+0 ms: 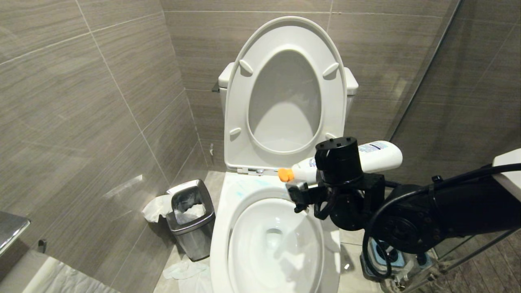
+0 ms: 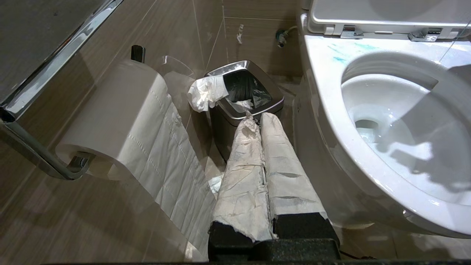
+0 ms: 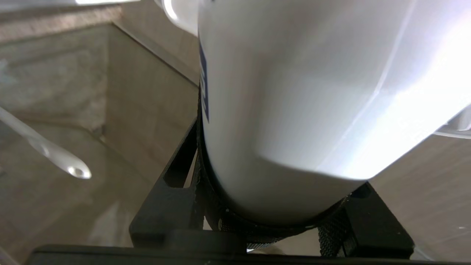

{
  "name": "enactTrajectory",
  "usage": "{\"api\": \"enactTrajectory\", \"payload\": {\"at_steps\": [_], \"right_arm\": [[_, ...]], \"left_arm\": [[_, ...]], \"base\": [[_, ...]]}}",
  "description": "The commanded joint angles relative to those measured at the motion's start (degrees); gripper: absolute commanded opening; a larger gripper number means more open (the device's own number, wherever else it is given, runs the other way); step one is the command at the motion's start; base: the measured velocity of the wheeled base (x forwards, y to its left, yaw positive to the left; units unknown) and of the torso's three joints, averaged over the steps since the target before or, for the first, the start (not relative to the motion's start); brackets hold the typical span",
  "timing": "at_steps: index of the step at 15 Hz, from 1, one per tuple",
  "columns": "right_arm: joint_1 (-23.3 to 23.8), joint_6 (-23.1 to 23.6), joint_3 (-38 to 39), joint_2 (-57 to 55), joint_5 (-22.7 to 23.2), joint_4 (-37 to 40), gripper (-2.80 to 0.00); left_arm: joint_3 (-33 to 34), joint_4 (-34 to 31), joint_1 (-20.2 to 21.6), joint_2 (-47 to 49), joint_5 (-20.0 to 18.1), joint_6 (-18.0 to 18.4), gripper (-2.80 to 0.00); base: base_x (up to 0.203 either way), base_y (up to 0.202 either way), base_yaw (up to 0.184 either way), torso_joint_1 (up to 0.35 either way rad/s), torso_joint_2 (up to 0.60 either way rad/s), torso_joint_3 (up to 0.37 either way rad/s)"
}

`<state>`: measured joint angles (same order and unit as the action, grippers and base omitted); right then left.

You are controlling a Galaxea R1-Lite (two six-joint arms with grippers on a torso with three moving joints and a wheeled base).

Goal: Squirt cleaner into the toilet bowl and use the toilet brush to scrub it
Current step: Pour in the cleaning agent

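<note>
The right gripper (image 1: 340, 173) has its jaws closed partway around the body of the cleaner (image 1: 376, 156), holding the white bottle nearly level above the far right rim of the toilet bowl (image 1: 228, 228), its orange nozzle (image 1: 285, 174) pointing left over the back rim. Blue-green smears mark the rim behind the bowl. The left gripper (image 2: 263, 121) hangs low beside the toilet, its paper-wrapped fingers (image 2: 243, 173) pressed together on nothing, pointing at the steel waste bin (image 2: 254, 106). A white handle end (image 3: 70, 167), apparently the toilet brush, shows in the right wrist view.
</note>
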<state>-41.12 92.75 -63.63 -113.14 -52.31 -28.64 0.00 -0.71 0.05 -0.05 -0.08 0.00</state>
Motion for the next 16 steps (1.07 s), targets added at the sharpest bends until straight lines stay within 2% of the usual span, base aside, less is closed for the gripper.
{"api": "enactTrajectory", "payload": {"at_steps": [1, 5, 16], "right_arm": [[0.0, 2.0, -0.1, 0.3, -0.4, -0.2, -2.8], [0.0, 5.3, -0.5, 0.3, -0.4, -0.3, -2.8], [-0.2, 4.9, -1.1, 0.5, -0.2, -0.5, -2.8]], "left_arm": [[0.0, 0.0, 0.0, 0.1, 0.0, 0.0, -2.8], [0.0, 0.0, 0.0, 0.1, 0.0, 0.0, -2.8], [0.0, 0.0, 0.0, 0.1, 0.0, 0.0, -2.8]], "base": [[0.0, 0.0, 0.0, 0.0, 0.0, 0.0], [0.0, 0.0, 0.0, 0.0, 0.0, 0.0], [0.0, 0.0, 0.0, 0.0, 0.0, 0.0]]}}
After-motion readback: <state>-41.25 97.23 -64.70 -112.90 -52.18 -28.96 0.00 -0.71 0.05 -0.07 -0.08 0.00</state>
